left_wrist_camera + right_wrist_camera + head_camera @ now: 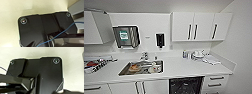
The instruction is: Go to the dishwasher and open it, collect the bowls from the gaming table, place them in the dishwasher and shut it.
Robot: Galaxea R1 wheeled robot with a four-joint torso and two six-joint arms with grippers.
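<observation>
Under the white counter (184, 68), right of the sink, the dishwasher (185, 85) shows as a dark speckled rectangle, its interior facing me. I cannot tell how its door stands. The bowls and the gaming table are out of view. In both wrist views pale floor lies behind the robot's dark plate.
A steel sink (141, 67) holds several dishes, one orange. A tap (144, 55) stands behind it. White drawers (215, 81) flank the dishwasher on the right and cabinet doors (140, 87) on the left. Containers (196, 54) and a cloth (211, 60) sit at the counter's back right.
</observation>
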